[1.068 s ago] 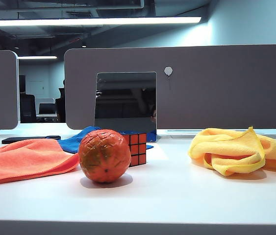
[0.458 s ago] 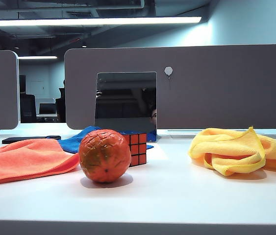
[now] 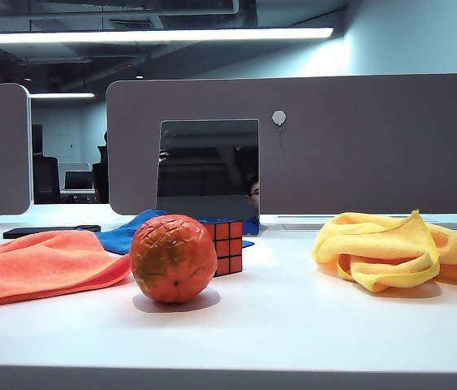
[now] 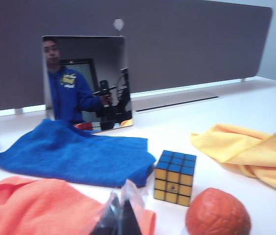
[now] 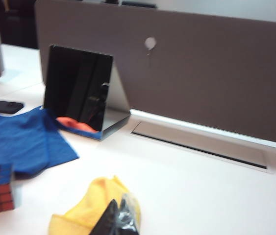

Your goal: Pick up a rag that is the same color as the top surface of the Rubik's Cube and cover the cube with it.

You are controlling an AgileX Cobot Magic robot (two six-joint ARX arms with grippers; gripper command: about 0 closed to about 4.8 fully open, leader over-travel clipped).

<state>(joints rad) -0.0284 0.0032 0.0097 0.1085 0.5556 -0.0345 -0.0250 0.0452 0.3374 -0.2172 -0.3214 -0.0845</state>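
Nothing on the tabletop has moved since the earlier frames. Both the left hand and the right hand hover at the near edge with fingers pressed together, empty. The rag lies just left of the Rubik's Cube, whose top is blue; the left hand should spread and reach over the orange cloth, clear of the ball and mirror.

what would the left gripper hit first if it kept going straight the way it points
Probably the orange cloth: the shut left gripper sits just over its near edge. Beyond that lies the blue rag, with the Rubik's Cube off to the side. Depth is unclear.
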